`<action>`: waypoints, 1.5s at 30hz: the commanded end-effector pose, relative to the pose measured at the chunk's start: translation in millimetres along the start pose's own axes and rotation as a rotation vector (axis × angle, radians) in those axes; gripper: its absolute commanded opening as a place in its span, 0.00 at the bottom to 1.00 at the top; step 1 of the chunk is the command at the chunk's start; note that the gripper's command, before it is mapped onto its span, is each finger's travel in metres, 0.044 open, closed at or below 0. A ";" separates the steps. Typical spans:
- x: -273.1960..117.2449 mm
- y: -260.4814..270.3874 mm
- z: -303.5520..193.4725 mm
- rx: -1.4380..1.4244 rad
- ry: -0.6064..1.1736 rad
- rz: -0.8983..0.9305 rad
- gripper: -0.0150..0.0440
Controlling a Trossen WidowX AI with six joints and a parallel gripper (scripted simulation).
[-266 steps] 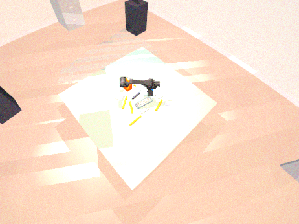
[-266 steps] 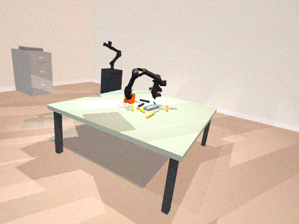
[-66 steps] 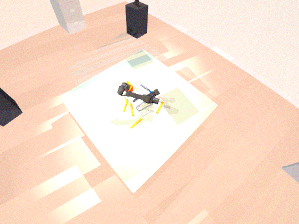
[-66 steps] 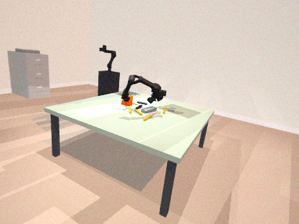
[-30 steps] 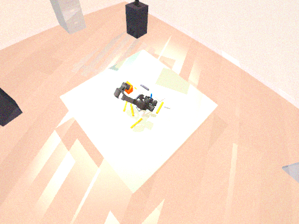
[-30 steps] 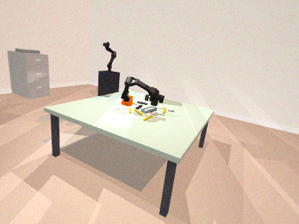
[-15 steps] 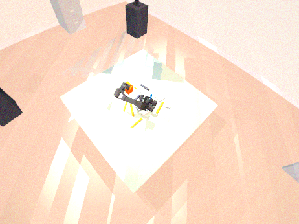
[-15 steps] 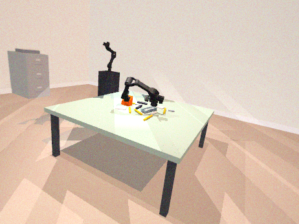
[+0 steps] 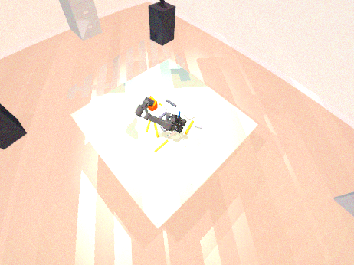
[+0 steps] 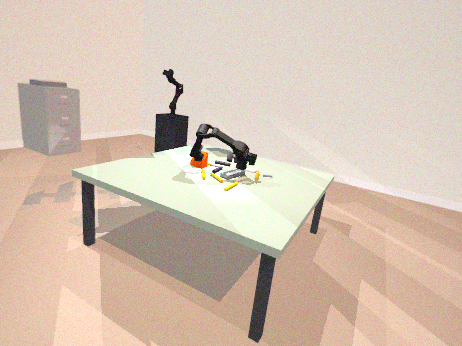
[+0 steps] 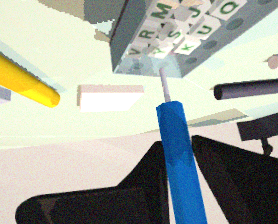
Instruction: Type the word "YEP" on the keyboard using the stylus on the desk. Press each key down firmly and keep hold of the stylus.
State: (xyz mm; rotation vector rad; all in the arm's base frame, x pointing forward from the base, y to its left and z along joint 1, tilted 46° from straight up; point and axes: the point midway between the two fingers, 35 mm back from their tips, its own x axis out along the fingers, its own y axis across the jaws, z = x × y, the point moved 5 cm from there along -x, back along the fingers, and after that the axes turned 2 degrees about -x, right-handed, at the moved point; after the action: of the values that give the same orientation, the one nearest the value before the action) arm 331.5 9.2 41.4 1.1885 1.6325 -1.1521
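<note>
The blue stylus point(image 11: 175, 125) point(image 9: 178, 113) has a thin pale tip that points away from the fingers in the wrist view. My gripper point(image 11: 176, 144) is shut on its blue body. The grey keyboard point(image 11: 125, 35) point(image 10: 233, 174) lies beyond the tip, with pale keys and green letters; V, Y, K, R, S, U, M, J and Q show. The tip overlaps the keyboard's near edge, just below the Y key point(image 11: 159, 50) in the wrist view. Whether it touches anything cannot be told. No E or P key can be made out.
A yellow stick point(image 11: 30, 85) and a pale block point(image 11: 110, 98) lie left of the stylus tip in the wrist view; a dark cylinder point(image 11: 245, 89) lies right. More yellow sticks, one at the front point(image 10: 231, 186), lie around the keyboard. An orange block point(image 10: 199, 161) is by the arm's base.
</note>
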 end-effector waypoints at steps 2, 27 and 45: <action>1.6 0.1 2.9 -0.006 -0.005 0.000 0.39; 7.0 -0.2 12.3 -0.005 -0.005 0.000 0.39; 8.2 -0.3 14.3 -0.005 -0.005 -0.001 0.39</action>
State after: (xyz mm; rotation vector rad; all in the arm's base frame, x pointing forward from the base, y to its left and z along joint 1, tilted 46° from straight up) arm 330.5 -2.4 29.8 1.1885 1.6326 -1.1515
